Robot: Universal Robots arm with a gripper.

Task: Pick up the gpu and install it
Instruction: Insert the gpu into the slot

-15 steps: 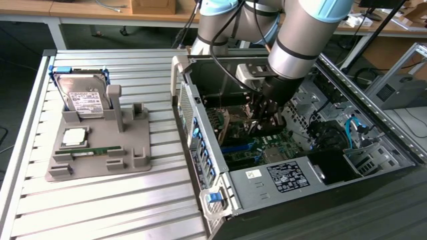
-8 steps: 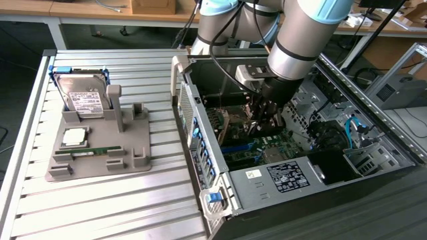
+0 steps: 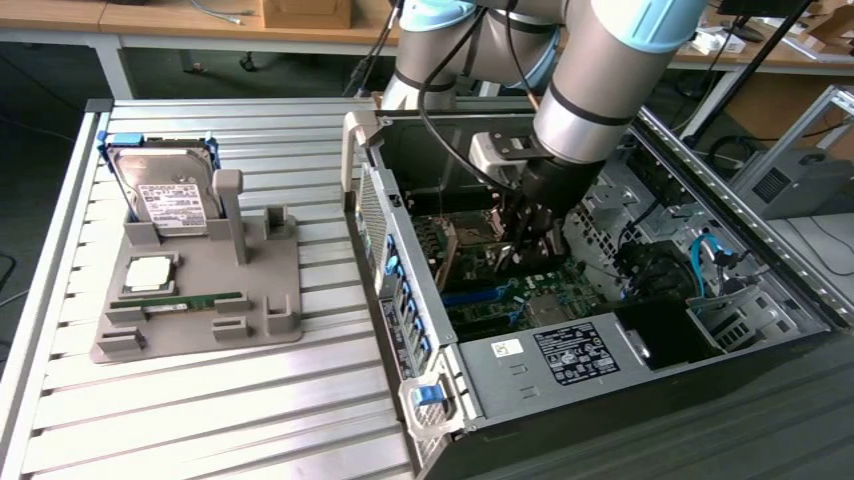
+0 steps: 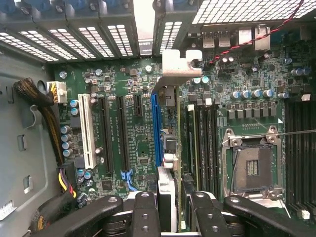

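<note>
My gripper [image 4: 170, 205] is inside the open computer case [image 3: 400, 250], shut on the gpu [image 4: 167, 183]. The card shows edge-on between the two black fingers [image 4: 144, 213], and its silvery metal bracket [image 4: 177, 63] points toward the case's rear slot openings. The card hangs just above the motherboard [image 4: 133, 148], lined up beside the long blue slot [image 4: 156, 128]; I cannot tell whether its edge touches the slot. In the exterior view the gripper [image 3: 527, 240] reaches down over the board in the middle of the case.
A grey fixture tray [image 3: 200, 340] on the slatted table at the exterior view's left holds a hard drive [image 3: 167, 195], a processor chip [image 3: 150, 272] and a green memory stick [image 3: 194, 300]. Beside the card are the processor socket [image 4: 252, 168], the power supply [image 3: 574, 355] and cable bundles [image 4: 47, 106].
</note>
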